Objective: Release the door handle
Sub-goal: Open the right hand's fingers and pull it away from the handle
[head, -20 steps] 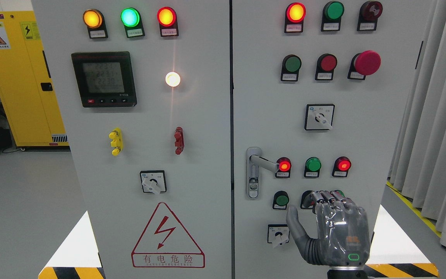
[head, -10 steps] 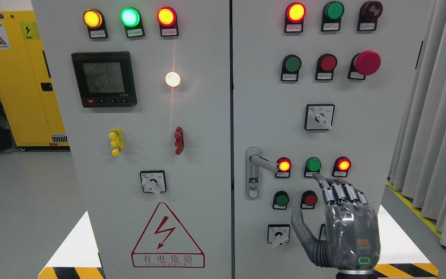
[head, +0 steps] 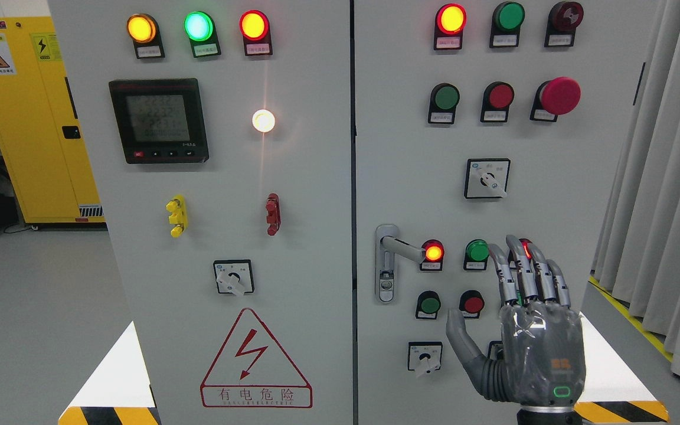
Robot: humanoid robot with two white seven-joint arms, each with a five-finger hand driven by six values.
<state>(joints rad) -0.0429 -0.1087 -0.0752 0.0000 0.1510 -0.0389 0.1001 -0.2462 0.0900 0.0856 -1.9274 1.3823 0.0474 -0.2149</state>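
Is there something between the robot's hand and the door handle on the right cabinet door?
Yes. The right hand, fingers spread, is clear of the door handle, lower right of it; only flat panel lamps and buttons lie between them.

The scene is evenly and brightly lit by soft overhead light, and hardly any hard shadows are cast on the grey cabinet point(head: 293, 248). Strong glare is produced by the white lamp point(head: 263, 120) left of centre, from which a thin vertical streak of flare is drawn up and down the panel. The lit red and orange lamps are blown out to yellow at their centres. The digits on the meter screen point(head: 157, 120) are washed out and cannot be read. A glossy sheen is seen on the back of the right hand point(head: 538, 339). Focus is sharp throughout.
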